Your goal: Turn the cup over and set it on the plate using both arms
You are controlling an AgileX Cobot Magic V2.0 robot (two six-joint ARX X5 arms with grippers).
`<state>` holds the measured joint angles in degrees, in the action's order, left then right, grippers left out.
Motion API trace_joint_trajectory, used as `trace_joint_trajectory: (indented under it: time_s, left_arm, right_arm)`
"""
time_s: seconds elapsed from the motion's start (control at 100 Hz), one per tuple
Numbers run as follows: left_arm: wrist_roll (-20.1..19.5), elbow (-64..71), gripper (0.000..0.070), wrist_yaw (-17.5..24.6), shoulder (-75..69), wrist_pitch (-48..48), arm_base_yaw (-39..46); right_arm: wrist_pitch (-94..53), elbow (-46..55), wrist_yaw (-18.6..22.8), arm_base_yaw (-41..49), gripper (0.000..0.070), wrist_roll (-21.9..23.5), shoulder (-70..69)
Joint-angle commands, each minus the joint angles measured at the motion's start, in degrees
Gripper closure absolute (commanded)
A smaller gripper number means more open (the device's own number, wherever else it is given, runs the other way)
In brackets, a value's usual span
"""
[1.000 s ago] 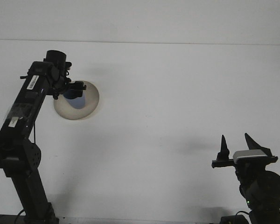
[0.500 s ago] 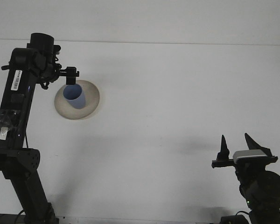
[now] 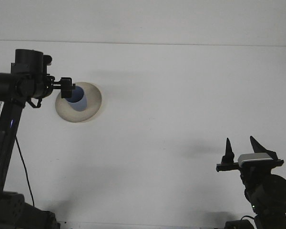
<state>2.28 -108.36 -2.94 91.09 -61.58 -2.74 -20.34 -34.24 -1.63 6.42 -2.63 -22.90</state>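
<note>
Upper left of the frame, my left gripper [image 3: 68, 88] is raised well above the blue cup [image 3: 78, 98], at the plate's far-left rim in the picture — whether its fingers are parted or closed, I cannot tell from here. The cup stands on the cream plate [image 3: 92, 102], mouth up as far as I can judge, so the placing looks done. Lower right, my right gripper [image 3: 239, 149] points up, fingers spread, holding nothing.

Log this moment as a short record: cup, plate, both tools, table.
cup: blue, on the plate, partly hidden by the left tool
plate: beige, round, far left of the table
left tool: raised above the cup, to its far left in the picture; grip unclear
right tool: open, pointing up, near right, holding nothing
table: white
</note>
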Motion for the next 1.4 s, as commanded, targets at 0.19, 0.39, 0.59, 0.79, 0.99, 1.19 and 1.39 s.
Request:
trace_joint_trajectory:
  time_s: [0.19,0.39,0.59,0.79,0.99,1.19,1.39]
  left_arm:
    - [1.86,30.14,0.0189,0.04,-22.25,18.93,0.04]
    - [1.86,50.14,0.0185,0.09,-39.45,33.22,0.02]
    - [-0.02,66.03,0.0184,2.91,-53.27,44.48,-0.35]
    - [-0.63,71.25,0.0087,6.01,-59.73,49.59,-0.68]
    - [-0.57,71.25,0.0088,5.99,-60.15,49.64,-0.68]
    - [-0.52,71.25,0.0189,6.01,-60.15,48.0,-0.7]
    - [-0.52,71.25,0.07,6.01,-60.15,46.51,-0.7]
  right_arm:
    - [0.55,-0.35,-0.09,0.09,0.0212,-0.39,-0.02]
    - [0.57,-0.35,-0.07,0.09,0.0213,-0.39,-0.02]
    - [0.59,-0.35,-0.04,0.09,0.0213,-0.37,-0.02]
    - [0.63,-0.35,0.0,0.09,0.0212,-0.37,-0.02]
    - [0.61,-0.35,0.02,0.09,0.0212,-0.39,-0.02]
    - [0.61,-0.35,0.0,0.09,0.0392,-0.37,-0.02]
    - [0.63,-0.35,-0.04,0.09,0.07,-0.37,-0.02]
